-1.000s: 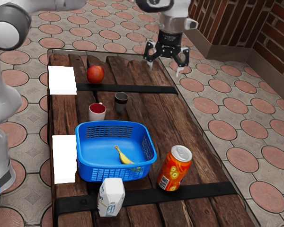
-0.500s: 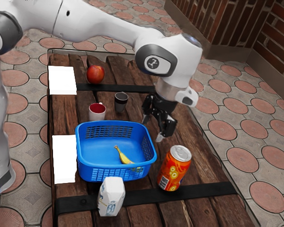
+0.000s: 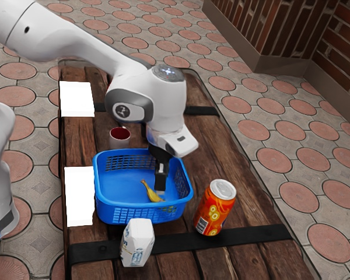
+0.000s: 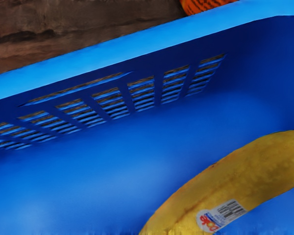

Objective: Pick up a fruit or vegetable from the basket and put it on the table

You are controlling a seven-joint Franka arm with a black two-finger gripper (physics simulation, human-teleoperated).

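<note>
the gripper [image 3: 160,185] is held inside the blue basket [image 3: 107,205], close by the banana [image 3: 150,192]; whether it is set wide or narrow cannot be told. the banana is cradled in the basket, its peel marked by a sticker [image 4: 219,216]. the orange can [image 3: 214,209] is stood nearby.

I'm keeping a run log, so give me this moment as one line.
gripper: inside blue basket, at banana | banana: in basket, not yet on table | grasp: unclear | orange can: outside basket
</note>
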